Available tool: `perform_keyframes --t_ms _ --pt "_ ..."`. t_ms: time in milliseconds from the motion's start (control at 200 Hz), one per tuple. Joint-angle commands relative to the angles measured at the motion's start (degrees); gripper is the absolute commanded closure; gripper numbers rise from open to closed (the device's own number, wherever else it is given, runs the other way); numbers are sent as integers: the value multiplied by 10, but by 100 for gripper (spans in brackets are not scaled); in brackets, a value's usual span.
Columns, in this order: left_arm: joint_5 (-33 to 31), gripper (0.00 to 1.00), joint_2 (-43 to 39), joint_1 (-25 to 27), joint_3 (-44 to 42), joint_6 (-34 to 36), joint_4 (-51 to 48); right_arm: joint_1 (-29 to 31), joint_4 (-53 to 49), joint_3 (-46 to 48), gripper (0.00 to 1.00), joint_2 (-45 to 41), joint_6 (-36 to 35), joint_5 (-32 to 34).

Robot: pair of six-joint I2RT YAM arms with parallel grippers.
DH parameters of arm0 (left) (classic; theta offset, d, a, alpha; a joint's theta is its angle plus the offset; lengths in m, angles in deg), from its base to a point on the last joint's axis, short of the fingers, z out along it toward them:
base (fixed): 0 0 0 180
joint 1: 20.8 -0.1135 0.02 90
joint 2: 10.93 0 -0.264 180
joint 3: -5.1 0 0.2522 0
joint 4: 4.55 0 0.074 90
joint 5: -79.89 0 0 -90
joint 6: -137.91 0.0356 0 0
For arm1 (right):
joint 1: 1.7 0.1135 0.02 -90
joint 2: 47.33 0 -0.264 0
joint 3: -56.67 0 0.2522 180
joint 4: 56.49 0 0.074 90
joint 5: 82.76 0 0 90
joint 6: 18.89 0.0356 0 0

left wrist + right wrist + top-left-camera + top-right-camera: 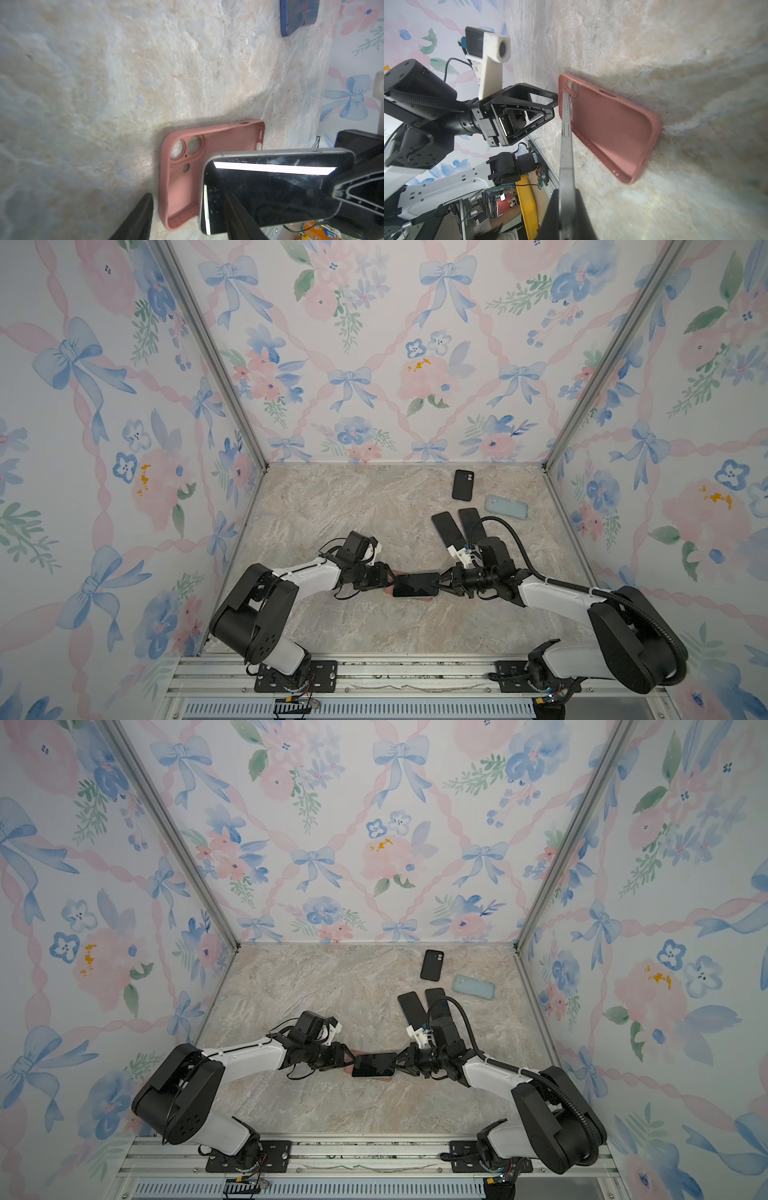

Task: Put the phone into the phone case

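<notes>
A pink phone case (180, 187) lies open side up on the marbled table, with only a pink sliver (388, 592) showing past the phone in both top views. The dark phone (415, 584) (374, 1064) hangs just above it, tilted, screen (270, 193) up. My right gripper (438, 581) (566, 218) is shut on the phone's right end, whose metal edge (566, 145) runs over the case (612, 128). My left gripper (390, 578) (188, 218) stands open at the left end. One of its fingers is beside the case wall and the other is in front of the phone's screen.
At the back right lie a black case (463, 485), a light blue case (506, 506) and two dark phones (446, 531) (471, 522) side by side. Floral walls close in the table on three sides. A metal rail (415, 672) runs along the front.
</notes>
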Motion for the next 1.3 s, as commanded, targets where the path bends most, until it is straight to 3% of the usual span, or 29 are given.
perform_keyframes --t_ms 0,895,1295 --pt "9 43 10 -4 -4 -3 5 -12 13 -18 100 11 -14 -14" --pt "28 45 12 -8 -22 -16 36 -14 4 -45 100 81 -45 -31" --pt "30 45 7 -8 -30 -23 44 10 57 -45 100 130 -19 -28"
